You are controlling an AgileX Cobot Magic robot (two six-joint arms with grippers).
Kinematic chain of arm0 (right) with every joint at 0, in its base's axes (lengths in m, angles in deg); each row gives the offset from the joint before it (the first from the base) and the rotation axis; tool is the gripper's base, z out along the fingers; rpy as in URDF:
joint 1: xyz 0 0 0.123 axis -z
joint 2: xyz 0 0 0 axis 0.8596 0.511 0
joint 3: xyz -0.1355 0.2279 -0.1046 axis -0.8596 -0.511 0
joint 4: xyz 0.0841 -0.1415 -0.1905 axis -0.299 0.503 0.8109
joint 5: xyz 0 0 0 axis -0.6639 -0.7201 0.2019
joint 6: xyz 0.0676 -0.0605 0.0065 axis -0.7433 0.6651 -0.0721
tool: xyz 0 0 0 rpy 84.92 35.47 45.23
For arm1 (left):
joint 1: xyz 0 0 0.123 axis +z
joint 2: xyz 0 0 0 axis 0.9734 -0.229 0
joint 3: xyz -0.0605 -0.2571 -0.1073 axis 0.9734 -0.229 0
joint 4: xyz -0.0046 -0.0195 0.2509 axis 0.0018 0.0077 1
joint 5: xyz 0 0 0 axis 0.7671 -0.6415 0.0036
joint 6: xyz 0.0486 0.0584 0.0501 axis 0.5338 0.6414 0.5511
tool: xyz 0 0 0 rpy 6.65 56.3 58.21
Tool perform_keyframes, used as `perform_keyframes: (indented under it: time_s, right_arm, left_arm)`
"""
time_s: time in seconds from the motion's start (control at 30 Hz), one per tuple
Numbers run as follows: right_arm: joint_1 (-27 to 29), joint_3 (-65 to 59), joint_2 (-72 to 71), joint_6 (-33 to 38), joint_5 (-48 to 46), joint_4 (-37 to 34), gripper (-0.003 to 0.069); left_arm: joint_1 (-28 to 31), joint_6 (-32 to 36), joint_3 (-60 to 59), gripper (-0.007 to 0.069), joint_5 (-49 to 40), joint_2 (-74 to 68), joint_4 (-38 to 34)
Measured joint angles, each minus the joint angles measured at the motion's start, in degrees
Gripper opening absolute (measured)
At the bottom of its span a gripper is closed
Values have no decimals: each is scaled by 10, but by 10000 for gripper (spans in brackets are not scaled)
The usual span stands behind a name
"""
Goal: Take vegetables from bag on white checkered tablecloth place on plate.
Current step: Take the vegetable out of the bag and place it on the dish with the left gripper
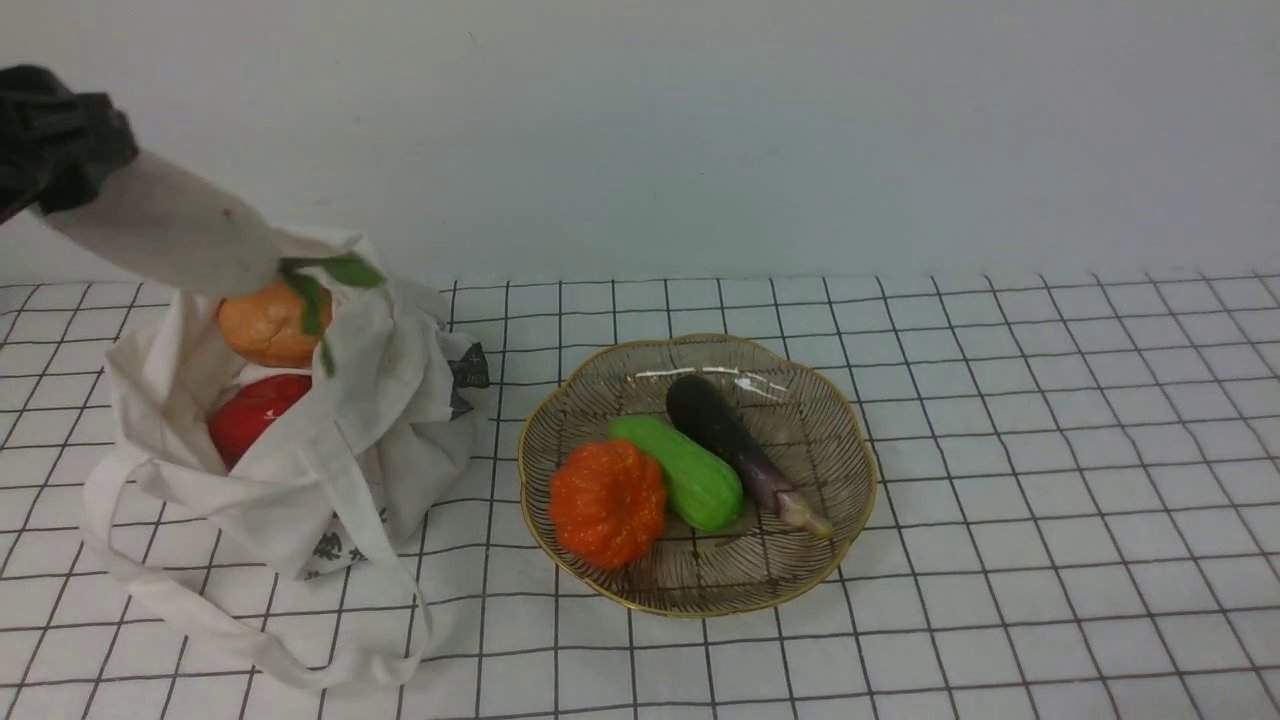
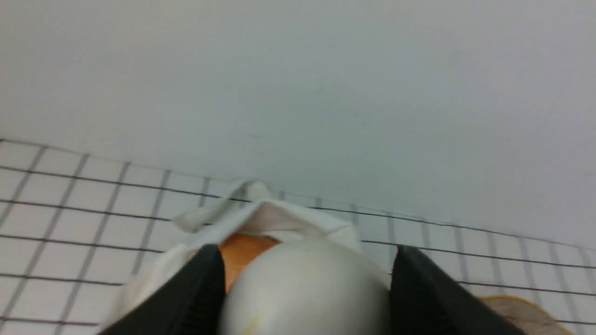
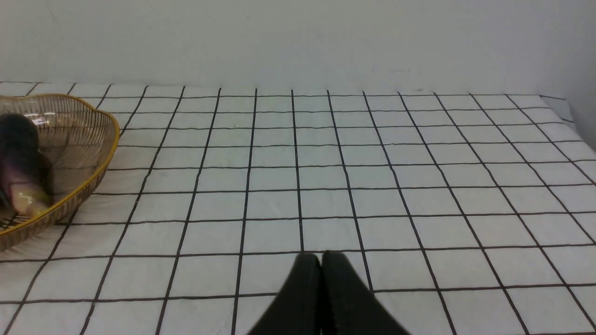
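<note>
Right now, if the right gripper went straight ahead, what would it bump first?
Probably only the back wall; the right gripper points across bare tablecloth, and the plate sits off to its side.

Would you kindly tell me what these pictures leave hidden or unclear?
Bag: front view, cloth hides whatever lies beneath the orange item and red item.
Radish: front view, the left gripper covers its leafless end.
Right gripper: outside front view; wrist view's edge crops all but fingertips.
</note>
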Motion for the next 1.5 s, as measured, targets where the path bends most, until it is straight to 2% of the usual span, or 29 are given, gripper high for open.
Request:
perform_keyframes:
  time_s: [0.2, 0.37, 0.5, 0.77, 1.13, 1.27, 1.37, 1.5]
  right_arm:
    - [0, 0, 0, 0, 0, 0, -16]
    - [0, 0, 0, 0, 0, 0, -16]
    - [0, 0, 0, 0, 0, 0, -16]
    - [0, 0, 0, 0, 0, 0, -16]
    - [0, 0, 0, 0, 0, 0, -16]
    - [0, 0, 0, 0, 0, 0, -16]
    - [0, 0, 0, 0, 0, 0, -16]
    - [0, 0, 0, 0, 0, 0, -16]
  left_arm:
    - [-155, 60, 0, 402, 33, -11, -100]
    - [-265, 115, 0, 402, 152, -89, -142]
    - [-323, 141, 0, 402, 217, -178, -153]
    - [-346, 144, 49, 402, 250, -324, -157]
    - [-346, 143, 73, 405, 250, -391, -161]
    - [-346, 145, 74, 483, 250, -393, -161]
    - [-346, 146, 75, 601, 250, -393, -161]
    - [-344, 148, 75, 656, 247, -392, -161]
